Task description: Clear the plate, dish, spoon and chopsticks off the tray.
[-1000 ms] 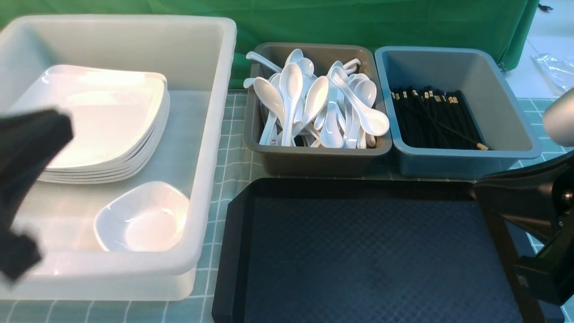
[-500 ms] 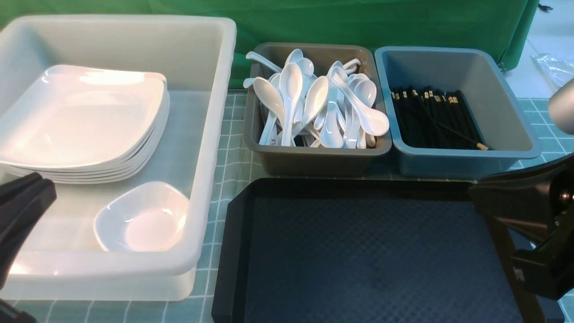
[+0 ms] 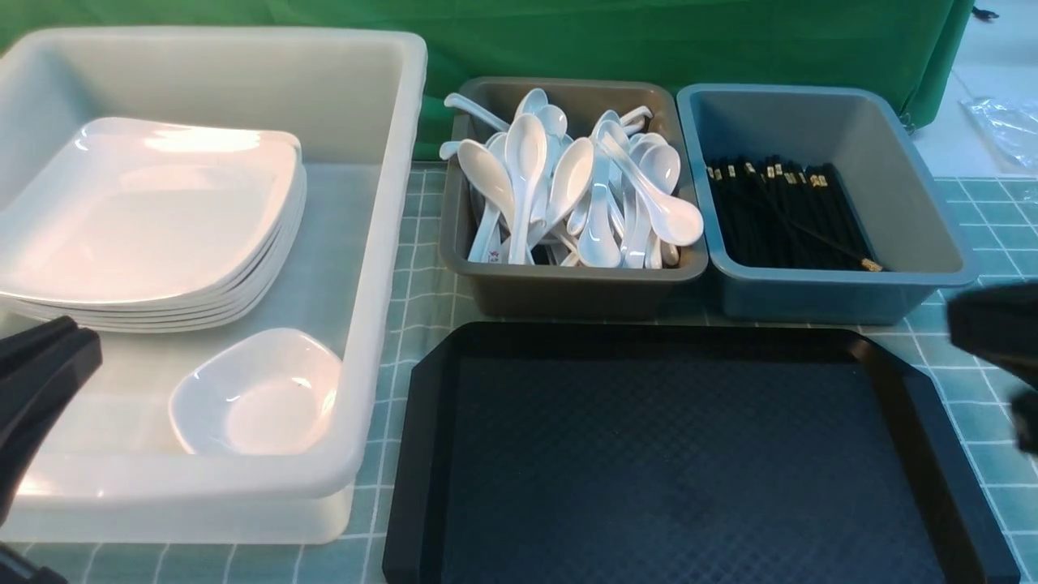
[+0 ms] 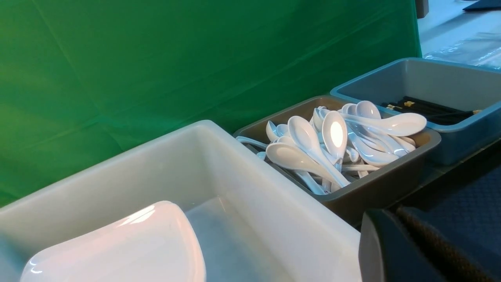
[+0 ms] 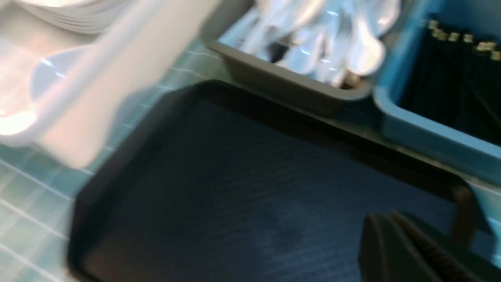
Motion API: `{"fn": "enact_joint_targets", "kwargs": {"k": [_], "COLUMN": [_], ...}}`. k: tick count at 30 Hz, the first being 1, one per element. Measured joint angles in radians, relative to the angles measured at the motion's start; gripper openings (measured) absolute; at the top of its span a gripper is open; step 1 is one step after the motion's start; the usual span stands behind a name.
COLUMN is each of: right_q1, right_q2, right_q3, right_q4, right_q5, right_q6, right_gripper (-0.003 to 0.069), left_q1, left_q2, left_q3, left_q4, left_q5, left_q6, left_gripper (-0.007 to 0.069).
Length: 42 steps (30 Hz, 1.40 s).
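Nearest to me lies the tray, black with a diamond-textured floor, with nothing resting on it. My left gripper hangs at the near left edge, over the front of the white tub, its jaws clenched together with nothing between them. My right gripper shows as a dark blur at the right edge, beside the tray's far right corner; its jaws are pressed shut too, and empty.

In the tub, the dish sits at the near end, and just behind it the plate tops a stack of like plates. Farther back, past the tray's far rim, the grey bin holds a heap of white spoons, the spoon lying on top. Beside it on the right, the blue-grey bin holds the chopsticks, laid in a black bundle. Behind everything hangs a green cloth.
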Motion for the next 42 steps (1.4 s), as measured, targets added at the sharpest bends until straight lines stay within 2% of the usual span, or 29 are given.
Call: {"fn": "enact_joint_targets", "kwargs": {"k": [1,2,4,9,13,20,42], "right_q1": [-0.098,-0.135,-0.276,-0.475,-0.552,-0.569,-0.569], "right_q2": [-0.057,-0.094,-0.220,-0.521,-0.722,-0.788,-0.788], "right_q3": [0.090,0.147,0.328,0.651,0.834,0.891,0.891], "right_q4": [0.073,0.104,0.168,0.198,0.200,0.201,0.202], "right_q5": [-0.070,-0.115,-0.257,-0.404,-0.457,-0.377,-0.370], "right_q6": [-0.113,-0.176,-0.257,-0.293,-0.297,-0.267,-0.262], "right_gripper": [0.0016,0.0015,0.0015,0.0015,0.0015,0.0015,0.0035], "left_q1": [0.000,0.000,0.000,0.000,0.000,0.000,0.000], "left_q2": [0.000,0.000,0.000,0.000,0.000,-0.001,-0.001], "left_q3": [0.000,0.000,0.000,0.000,0.000,0.000,0.000], "left_q4": [0.001,0.001,0.002,0.003,0.006,0.013,0.013], "left_q5": [0.000,0.000,0.000,0.000,0.000,0.001,0.002], "left_q6": [0.000,0.000,0.000,0.000,0.000,0.002,0.002], "left_gripper": [0.0011,0.0011,0.0011,0.0013,0.0013,0.0013,0.0013]}}
